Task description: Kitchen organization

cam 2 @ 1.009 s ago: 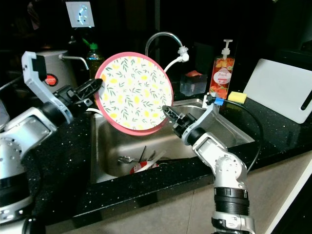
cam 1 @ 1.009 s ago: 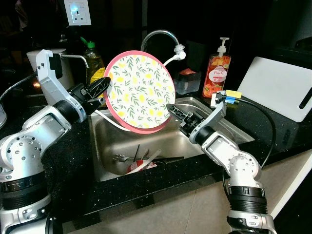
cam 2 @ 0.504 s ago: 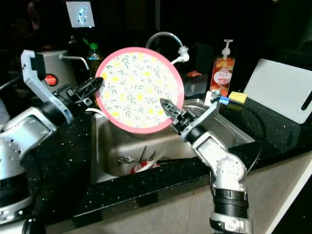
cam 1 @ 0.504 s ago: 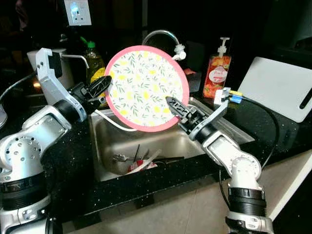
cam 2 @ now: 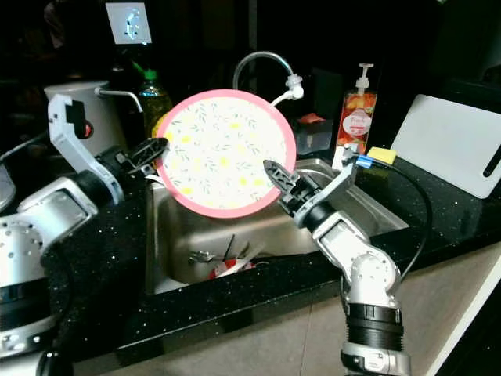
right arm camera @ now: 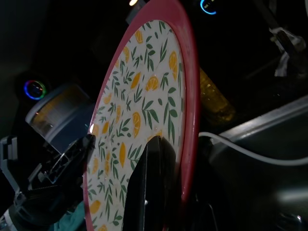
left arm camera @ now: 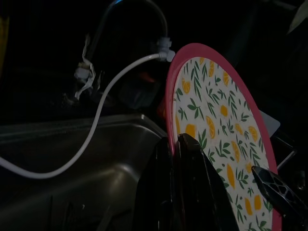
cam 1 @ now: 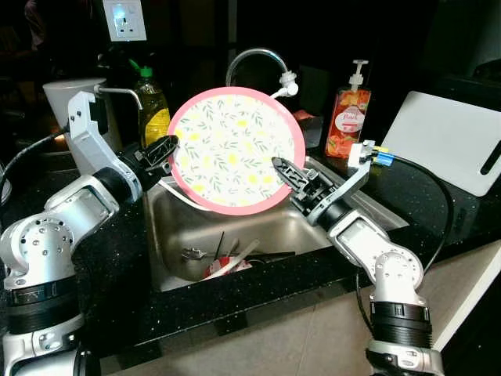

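Observation:
A round plate [cam 1: 235, 149] with a pink rim and a lemon-and-leaf pattern stands on edge above the steel sink [cam 1: 168, 235], its face toward me. My left gripper [cam 1: 166, 151] is shut on the plate's left rim; in the left wrist view its black fingers [left arm camera: 187, 163] straddle the pink rim of the plate [left arm camera: 216, 125]. My right gripper [cam 1: 283, 171] is shut on the lower right rim, and in the right wrist view one finger [right arm camera: 154, 173] lies against the plate [right arm camera: 139, 110].
Utensils and dishes [cam 1: 227, 258] lie in the sink bottom. A curved faucet [cam 1: 250, 59] with a white hose [cam 1: 184, 200] rises behind. A green soap bottle [cam 1: 153, 102] and kettle [cam 1: 66, 98] stand left; a pump dispenser [cam 1: 348, 117], sponge [cam 2: 381, 155] and white cutting board [cam 1: 450, 141] stand right.
The plate has turned to face me more squarely and shifted a little right. My right gripper rose with the lower right rim. My left arm dropped slightly.

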